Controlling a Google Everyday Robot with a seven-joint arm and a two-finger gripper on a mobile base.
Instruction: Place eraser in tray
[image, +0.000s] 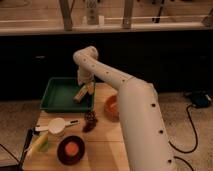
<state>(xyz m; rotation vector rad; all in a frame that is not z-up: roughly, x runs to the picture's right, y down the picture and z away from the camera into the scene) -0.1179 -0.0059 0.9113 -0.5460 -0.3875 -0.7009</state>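
Near edge of the light wooden table (102, 142): a dark round bowl (70, 149) is sitting with something orange inside. A yellow corn cob (37, 144) is lying just left of it. Behind those, a white scoop-like cup with a short handle (56, 125) is resting left of centre, and a dark reddish clump (90, 121) is lying near it on the right. The round orange bowl (110, 106) is sitting further right, partly hidden by the bulky white robot arm (140, 115), which is reaching in from the lower right.

At the far left end, the shallow rectangular dark green plastic tray (57, 95) is sitting on the table. The gripper (85, 88) is hanging over the tray's right side. The small tan rectangular eraser (80, 95) is sitting tilted right at the gripper's tip, inside the tray's outline. The gripper is open and has let go of it. Can't tell whether the eraser is touching the tray floor.
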